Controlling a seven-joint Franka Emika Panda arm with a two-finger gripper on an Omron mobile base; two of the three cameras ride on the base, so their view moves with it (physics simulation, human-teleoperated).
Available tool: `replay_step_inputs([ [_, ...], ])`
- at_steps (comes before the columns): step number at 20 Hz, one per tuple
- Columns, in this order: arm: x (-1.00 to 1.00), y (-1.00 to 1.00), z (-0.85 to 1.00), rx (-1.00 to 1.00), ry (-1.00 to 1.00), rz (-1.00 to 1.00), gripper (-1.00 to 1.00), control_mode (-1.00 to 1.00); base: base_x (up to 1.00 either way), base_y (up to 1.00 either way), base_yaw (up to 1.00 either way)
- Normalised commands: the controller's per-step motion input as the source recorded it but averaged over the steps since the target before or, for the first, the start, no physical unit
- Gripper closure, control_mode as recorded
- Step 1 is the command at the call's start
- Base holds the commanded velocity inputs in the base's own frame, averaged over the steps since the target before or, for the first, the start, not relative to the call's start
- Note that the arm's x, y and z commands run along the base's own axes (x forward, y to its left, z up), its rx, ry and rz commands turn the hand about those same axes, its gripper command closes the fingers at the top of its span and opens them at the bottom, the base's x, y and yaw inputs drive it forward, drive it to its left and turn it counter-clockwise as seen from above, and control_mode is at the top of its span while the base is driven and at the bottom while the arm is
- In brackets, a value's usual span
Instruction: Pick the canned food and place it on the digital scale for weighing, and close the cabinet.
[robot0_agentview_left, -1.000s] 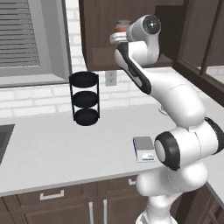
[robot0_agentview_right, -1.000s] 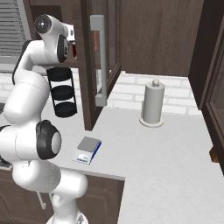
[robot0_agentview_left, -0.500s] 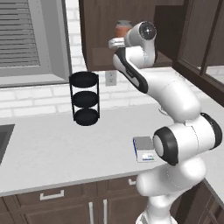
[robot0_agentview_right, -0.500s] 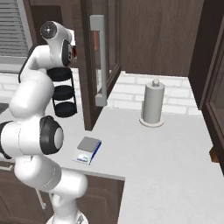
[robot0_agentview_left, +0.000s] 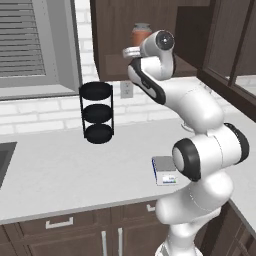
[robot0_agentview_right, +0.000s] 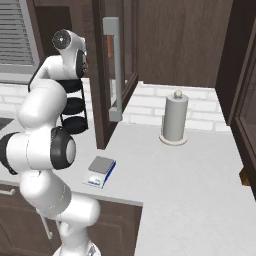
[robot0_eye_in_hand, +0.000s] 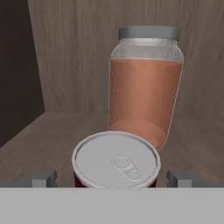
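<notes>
The canned food (robot0_eye_in_hand: 116, 159), a dark red can with a silvery pull-tab top, stands on the shelf of the open cabinet (robot0_agentview_left: 112, 45). My gripper (robot0_eye_in_hand: 113, 179) is open, with one fingertip (robot0_eye_in_hand: 43, 178) on each side of the can and a gap to each. In the left base view the gripper (robot0_agentview_left: 131, 51) reaches into the cabinet in front of the orange-brown jar (robot0_agentview_left: 141, 34). The digital scale (robot0_agentview_left: 164, 170) lies on the counter by the robot's base, and the right base view also takes in this scale (robot0_agentview_right: 101, 170). The cabinet's glass door (robot0_agentview_right: 125, 65) stands swung open, its handle (robot0_agentview_right: 114, 70) facing me.
The tall jar (robot0_eye_in_hand: 144, 87) stands right behind the can. A black three-tier rack (robot0_agentview_left: 96, 112) is on the counter under the cabinet. A paper towel roll (robot0_agentview_right: 175, 117) stands by the back wall. A sink edge (robot0_agentview_left: 4, 155) lies at the far left.
The hand has sunk a little and pushed in toward the cabinet shelf. The fingers stayed open.
</notes>
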Motion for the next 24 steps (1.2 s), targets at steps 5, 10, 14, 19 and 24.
replay_step_inputs([
  [5, 0.19, 0.00, -0.08, 0.00, 0.00, 0.00, 1.00, -1.00, 0.00, 0.00, 0.00],
  [10, 0.07, 0.00, -0.01, 0.00, 0.00, 0.00, 1.00, -1.00, 0.00, 0.00, 0.00],
  [14, -0.31, 0.00, 0.00, 0.02, -0.08, 0.00, 1.00, -1.00, 0.00, 0.00, 0.00],
  [19, -0.84, 0.00, 0.00, 0.05, -0.20, 0.00, 1.00, -1.00, 0.00, 0.00, 0.00],
  [24, -0.98, 0.05, 0.00, 0.04, -0.19, 0.00, 1.00, -1.00, 0.00, 0.00, 0.00],
])
